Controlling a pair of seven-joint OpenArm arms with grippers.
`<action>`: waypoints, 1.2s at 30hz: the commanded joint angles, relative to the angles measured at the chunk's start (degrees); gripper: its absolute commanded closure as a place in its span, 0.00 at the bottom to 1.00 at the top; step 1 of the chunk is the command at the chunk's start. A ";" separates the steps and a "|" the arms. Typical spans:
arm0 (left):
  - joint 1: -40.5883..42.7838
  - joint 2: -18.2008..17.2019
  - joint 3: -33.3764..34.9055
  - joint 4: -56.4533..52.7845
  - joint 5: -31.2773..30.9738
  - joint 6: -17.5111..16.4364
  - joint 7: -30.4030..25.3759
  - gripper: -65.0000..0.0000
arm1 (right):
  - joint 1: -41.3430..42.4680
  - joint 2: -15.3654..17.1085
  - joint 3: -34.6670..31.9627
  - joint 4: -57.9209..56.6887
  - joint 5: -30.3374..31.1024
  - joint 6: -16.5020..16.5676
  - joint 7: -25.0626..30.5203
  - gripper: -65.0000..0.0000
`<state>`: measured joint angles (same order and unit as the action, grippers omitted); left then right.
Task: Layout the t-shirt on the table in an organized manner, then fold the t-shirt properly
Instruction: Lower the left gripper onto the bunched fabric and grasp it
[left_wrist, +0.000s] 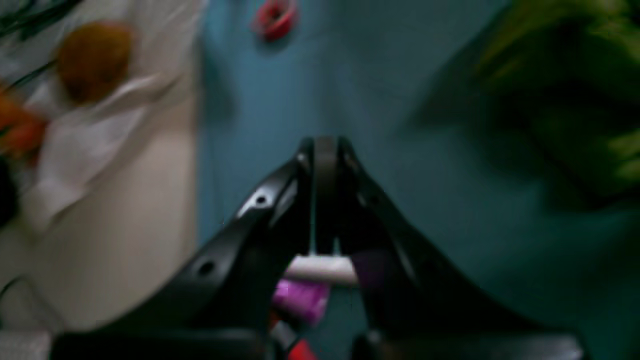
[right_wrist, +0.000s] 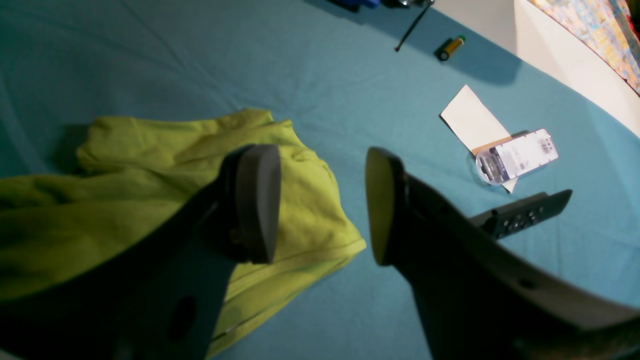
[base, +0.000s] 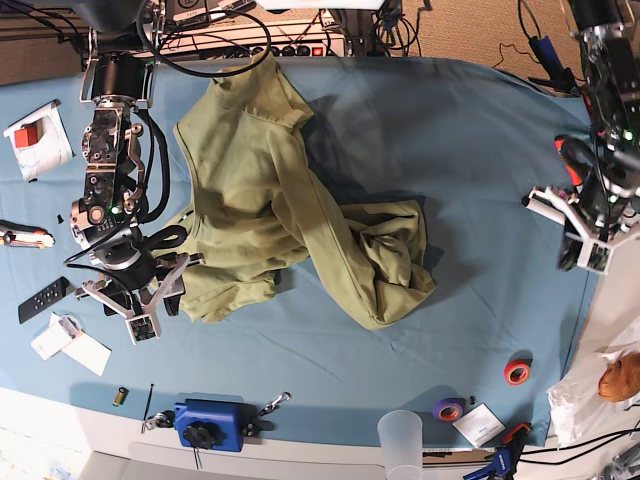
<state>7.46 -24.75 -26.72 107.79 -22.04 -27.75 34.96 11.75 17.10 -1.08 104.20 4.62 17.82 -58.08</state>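
Olive t-shirt lying crumpled at centre of base view on table; layout not done, folding not begun.

Right wrist view: right gripper hovering released over sleeve edge.

Left wrist view: left gripper clenched, empty, shirt blurring at upper right.

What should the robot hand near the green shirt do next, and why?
Probably lower the open right gripper onto the t-shirt edge just beneath it and pinch. The shirt lies crumpled, not flat, on the table, and the left gripper is far away.
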 joint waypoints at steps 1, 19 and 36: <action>-1.79 -0.96 -0.39 0.50 -2.64 0.37 -1.60 1.00 | 1.25 0.55 0.35 1.03 0.09 -0.28 1.27 0.57; -12.66 -0.76 27.43 0.02 3.98 5.27 -2.89 1.00 | -5.11 0.70 0.46 1.01 -8.96 -8.48 -2.21 0.57; -20.46 3.67 30.64 -14.16 4.96 5.66 -9.25 0.45 | -8.74 0.68 3.19 1.07 -8.96 -8.46 -1.88 0.57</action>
<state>-11.38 -20.71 4.19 92.73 -16.51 -22.06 27.16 2.04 17.12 1.74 104.22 -4.21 9.65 -61.28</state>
